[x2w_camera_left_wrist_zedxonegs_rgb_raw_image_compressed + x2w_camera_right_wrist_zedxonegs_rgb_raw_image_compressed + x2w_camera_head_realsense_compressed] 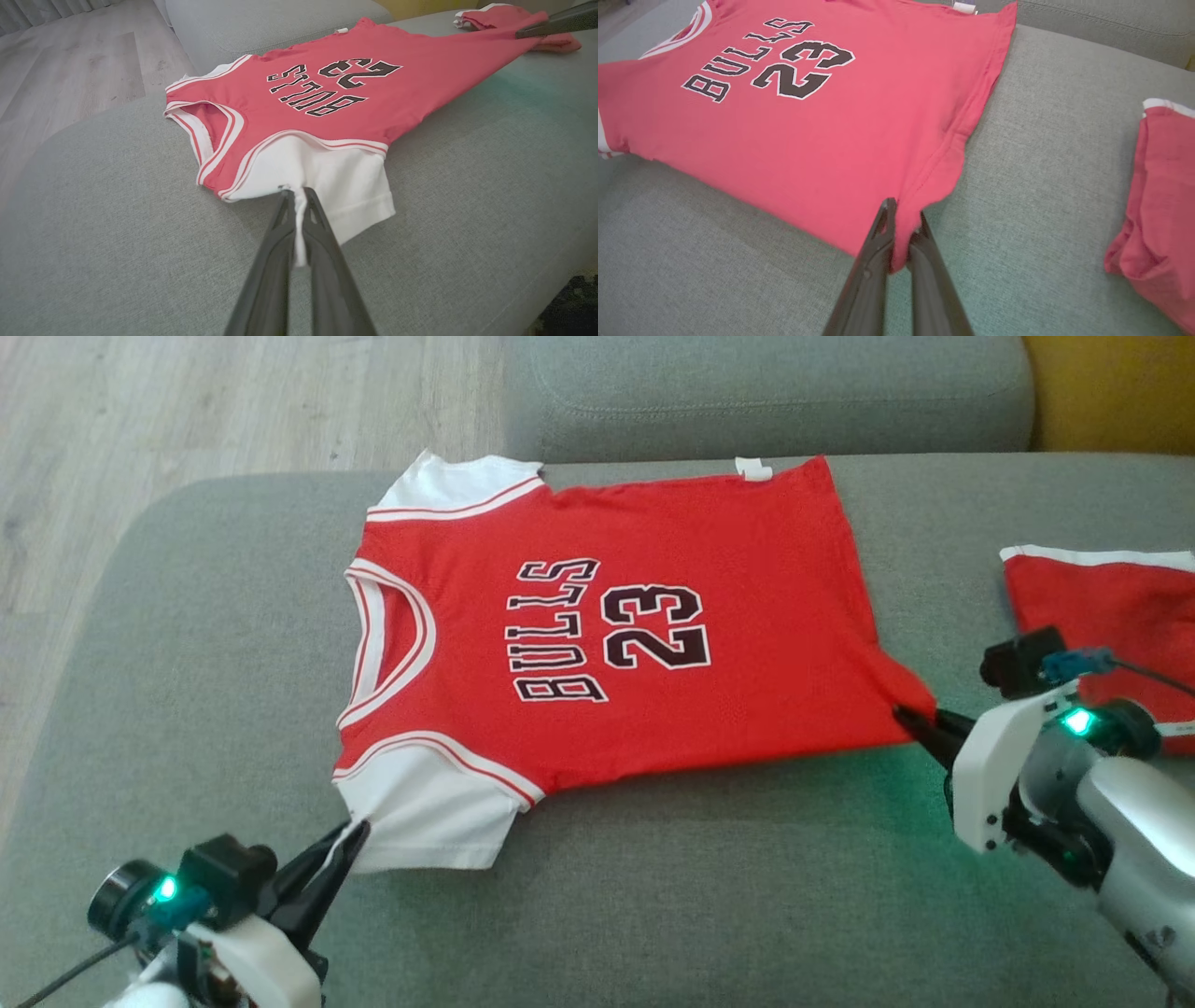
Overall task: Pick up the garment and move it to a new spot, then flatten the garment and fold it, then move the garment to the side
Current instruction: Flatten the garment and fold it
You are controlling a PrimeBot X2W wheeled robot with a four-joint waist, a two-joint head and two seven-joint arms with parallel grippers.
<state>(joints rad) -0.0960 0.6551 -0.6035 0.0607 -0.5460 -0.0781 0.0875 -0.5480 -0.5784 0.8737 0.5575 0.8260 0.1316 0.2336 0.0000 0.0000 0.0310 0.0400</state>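
Observation:
The garment (653,644) is a red shirt with white sleeves and black "BULLS 23" lettering, spread flat on the grey sofa seat, neck toward the left. My left gripper (353,829) is shut on the edge of the near white sleeve (327,182), which bunches between the fingers (294,193). My right gripper (907,717) is shut on the near hem corner of the garment (817,130), red cloth pinched between its tips (903,215). The cloth is pulled taut between the two grips.
A second red piece of clothing with white trim (1102,607) lies folded at the right of the seat (1157,196). The sofa backrest (766,392) runs along the far side. Wooden floor (187,411) lies beyond the seat's left edge.

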